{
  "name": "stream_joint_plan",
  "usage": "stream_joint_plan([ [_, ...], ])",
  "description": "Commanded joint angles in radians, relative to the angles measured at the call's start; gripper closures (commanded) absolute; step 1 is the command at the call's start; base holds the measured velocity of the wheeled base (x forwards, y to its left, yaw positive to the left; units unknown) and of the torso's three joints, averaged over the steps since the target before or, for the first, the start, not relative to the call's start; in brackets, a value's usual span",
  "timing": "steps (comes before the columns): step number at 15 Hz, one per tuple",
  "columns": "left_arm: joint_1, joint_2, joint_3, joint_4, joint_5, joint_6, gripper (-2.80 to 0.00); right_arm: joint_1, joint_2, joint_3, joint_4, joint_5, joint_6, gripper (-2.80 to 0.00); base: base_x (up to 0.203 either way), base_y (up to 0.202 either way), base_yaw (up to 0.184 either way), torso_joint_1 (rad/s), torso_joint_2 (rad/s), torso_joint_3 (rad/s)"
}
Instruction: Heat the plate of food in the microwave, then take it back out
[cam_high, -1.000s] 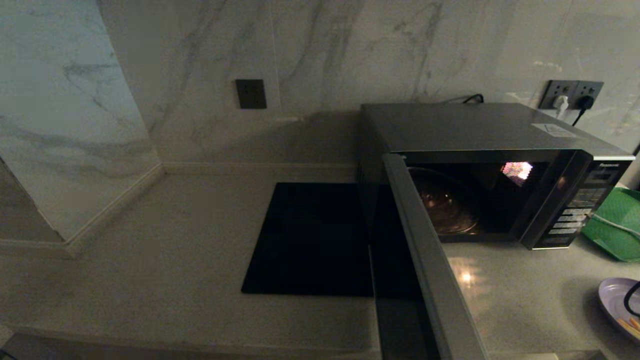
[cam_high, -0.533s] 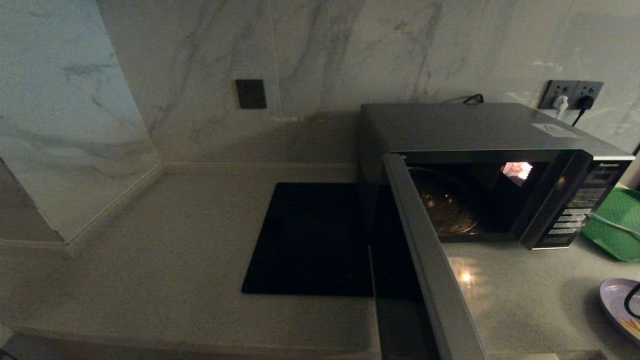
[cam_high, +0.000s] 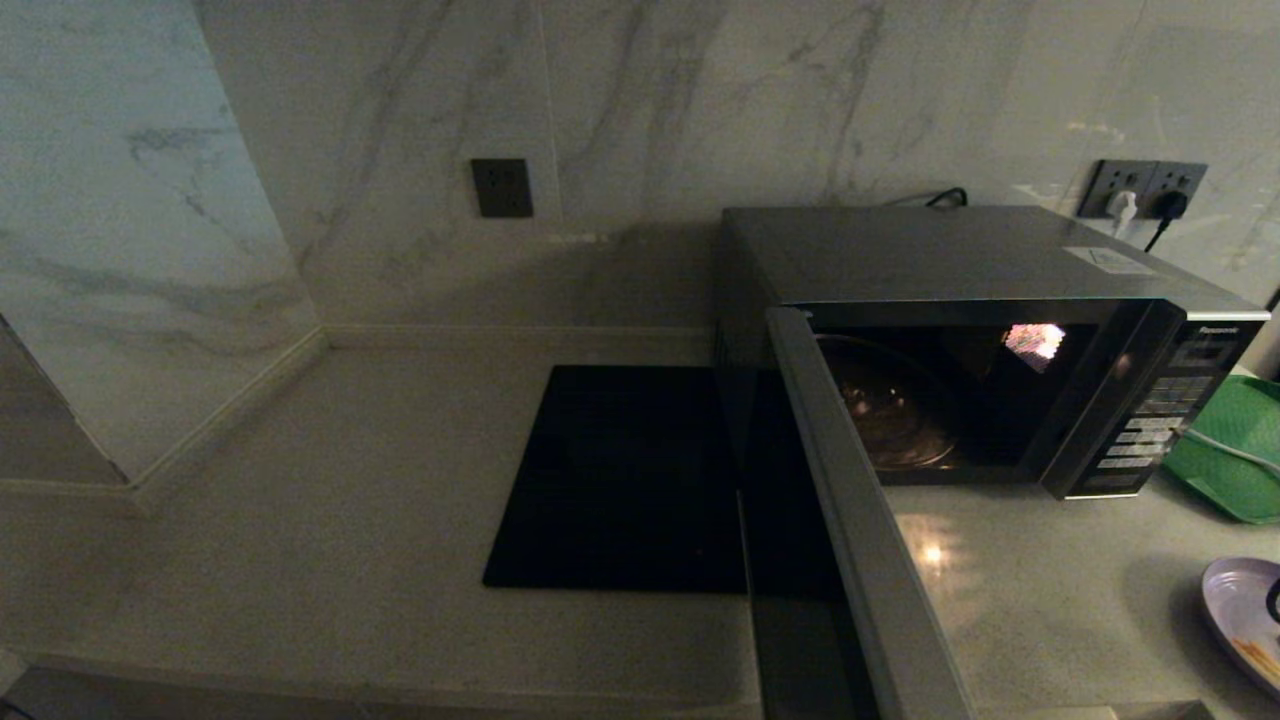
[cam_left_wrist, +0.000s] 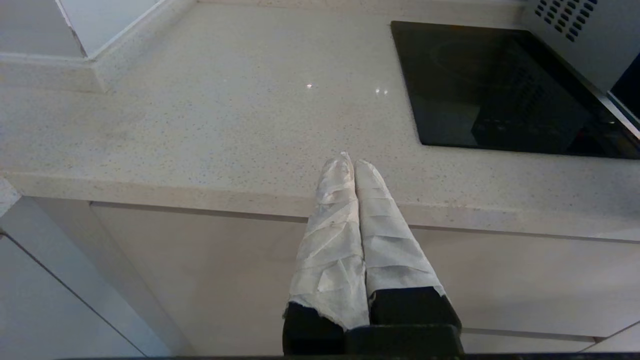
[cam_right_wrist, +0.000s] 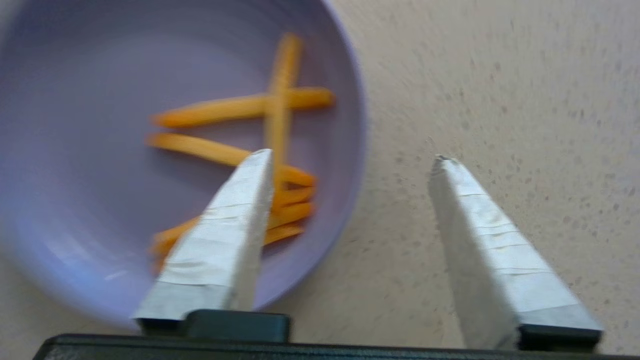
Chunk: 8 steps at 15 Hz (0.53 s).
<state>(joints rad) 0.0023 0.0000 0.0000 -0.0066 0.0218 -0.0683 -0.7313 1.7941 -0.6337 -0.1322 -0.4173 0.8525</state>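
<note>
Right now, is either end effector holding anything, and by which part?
Nothing is held. The right end effector is open astride the rim of the plate of food; the left end effector is shut on nothing.

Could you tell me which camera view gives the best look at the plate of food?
The right wrist view: the plate of food fills about the left half of it, its orange sticks plain, under the open right gripper. The head view catches only the plate's edge at the frame's right border. The left wrist view shows none of it.
</note>
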Motion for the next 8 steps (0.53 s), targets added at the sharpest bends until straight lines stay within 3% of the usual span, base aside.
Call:
stream_joint_plan([
  [1,0.001,0.0,0.0,0.0,0.0,-0.001,0.0,0.002,-0.172,0.004,0.011,0.023,-0.04,-2.8,0.0,0.0,0.0,0.0,0.0,0.0],
  [4,0.0,0.0,0.0,0.0,0.001,-0.001,0.0,0.038,-0.376,0.003,0.098,0.065,-0.171,-2.8,0.0,0.0,0.0,0.0,0.0,0.0],
  [5,-0.001,0.0,0.0,0.0,0.001,-0.001,0.0,0.081,-0.435,0.01,0.117,0.071,-0.213,0.0,0.0,0.0,0.0,0.0,0.0,0.0],
  [8,-0.001,0.0,0.0,0.0,0.001,-0.001,0.0,0.242,-0.584,0.045,0.147,0.076,-0.315,0.0,0.0,0.0,0.0,0.0,0.0,0.0],
])
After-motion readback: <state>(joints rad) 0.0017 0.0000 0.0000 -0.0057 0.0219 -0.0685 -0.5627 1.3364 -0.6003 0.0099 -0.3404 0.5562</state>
